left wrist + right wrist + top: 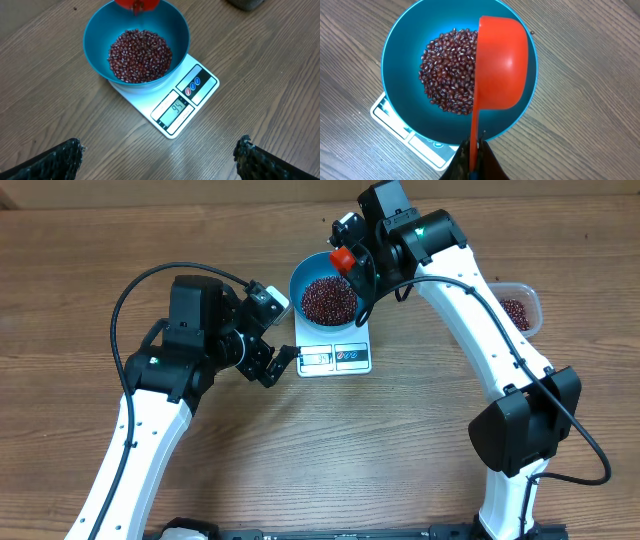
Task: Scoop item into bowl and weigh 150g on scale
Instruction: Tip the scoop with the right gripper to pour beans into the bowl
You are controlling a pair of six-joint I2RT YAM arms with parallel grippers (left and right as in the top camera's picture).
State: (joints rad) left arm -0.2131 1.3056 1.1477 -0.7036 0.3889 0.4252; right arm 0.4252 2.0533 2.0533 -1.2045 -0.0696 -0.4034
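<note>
Beans (pixel 328 299), small and dark red-brown, lie heaped in the blue bowl (pixel 300 280), covering its bottom and climbing partway up the wall. The bowl sits on the white scale (pixel 335 360), over its 12 o'clock end as the overhead camera sees it. The bowl's rim reaches past the scale's edge there. The 6 o'clock end of the scale is bare, showing the display (pixel 176 108) and the blue-marked buttons (pixel 192 86). Digits are lit, but I cannot read them surely.

The right jaws are closed on the thin handle of a red scoop (pixel 502 65), pinching it at the bottom edge of the right wrist view. The scoop's cup hangs over the inside of the bowl, toward 3 o'clock in that view. It hides part of the heap, and its far edge is near the rim. I cannot tell whether any beans are in the cup. From overhead the scoop shows at about 1 o'clock on the bowl's rim, under the right arm (pixel 480 310).

The left jaws stand wide open and hold nothing. Their two dark fingers (pixel 55 160) show at the bottom corners of the left wrist view, with bare worktop (pixel 250 75) between them. From overhead they hover near the scale's 9 o'clock side, beside the display end and not touching it.

A clear plastic tub (pixel 530 298) with more beans in it stands on the worktop at 3 o'clock from the bowl, well apart, partly hidden by the right arm.
</note>
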